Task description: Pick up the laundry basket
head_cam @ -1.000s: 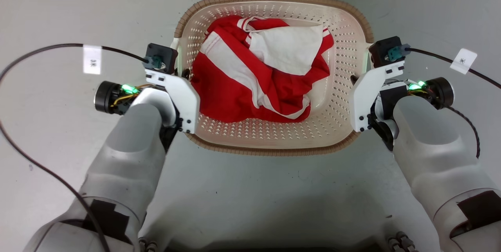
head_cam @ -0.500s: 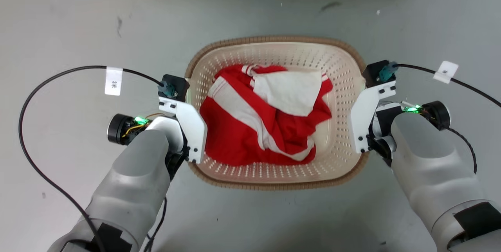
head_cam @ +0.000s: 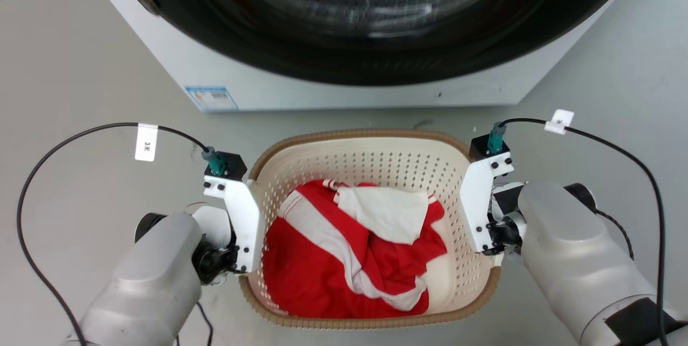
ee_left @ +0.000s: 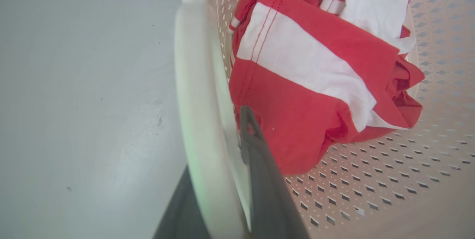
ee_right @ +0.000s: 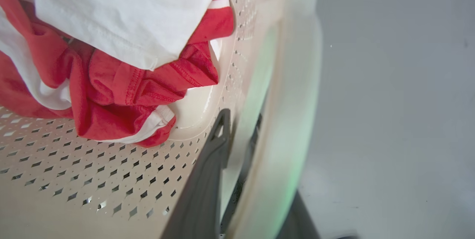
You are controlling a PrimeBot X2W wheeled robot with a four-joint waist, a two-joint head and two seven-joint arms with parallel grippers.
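The laundry basket (head_cam: 371,163) is cream with perforated walls and a brown woven-look rim, and it lies between my two arms, just in front of the washing machine. A crumpled red and white garment (head_cam: 349,249) lies inside it. My left gripper (ee_left: 217,142) is shut on the white left handle (ee_left: 193,83), one dark finger inside the wall and one outside. On the other side my right gripper (ee_right: 256,146) is shut on the white right handle (ee_right: 293,94) in the same way. In the head view the white wrist brackets (head_cam: 242,217) hide the fingers.
A white washing machine (head_cam: 226,74) with a large dark round door (head_cam: 376,13) stands directly beyond the basket, close to its far rim. Grey floor (head_cam: 80,66) lies on both sides. Black cables (head_cam: 80,134) loop from each wrist.
The head view has swung up and forward, bringing the washing machine into sight. Basket and arms now sit lower in the picture. Both grippers stay on the handles.
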